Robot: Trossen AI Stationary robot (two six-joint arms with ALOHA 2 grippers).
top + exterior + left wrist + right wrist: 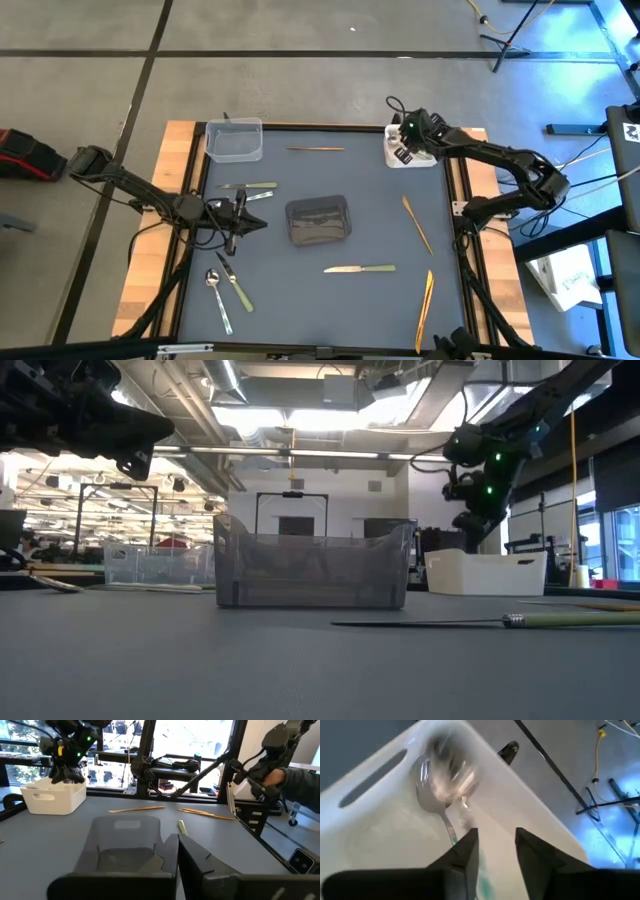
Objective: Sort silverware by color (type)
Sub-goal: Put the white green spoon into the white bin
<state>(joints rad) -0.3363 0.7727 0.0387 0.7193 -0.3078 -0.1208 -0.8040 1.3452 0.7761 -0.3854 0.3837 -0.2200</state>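
Note:
My right gripper point(496, 845) is open above the white tub point(403, 150) at the table's far right corner. A shiny silver spoon point(434, 787) lies inside the tub, its bowl against the wall. My left gripper point(178, 847) is shut and empty, raised over the table's left side point(238, 215), left of the dark grey tub point(318, 220). On the mat lie green-handled knives point(360, 268) point(250, 186) point(236, 285), gold pieces point(315, 149) point(417, 223) point(425, 300), a silver spoon point(216, 292) and a silver piece point(258, 197).
A clear tub point(234, 140) stands at the far left corner. The dark grey tub point(312, 570) stands mid-table. The table's wooden rim point(178, 150) frames the mat. Open mat lies between the dark tub and the far edge. A person's arm point(300, 780) shows beyond the right side.

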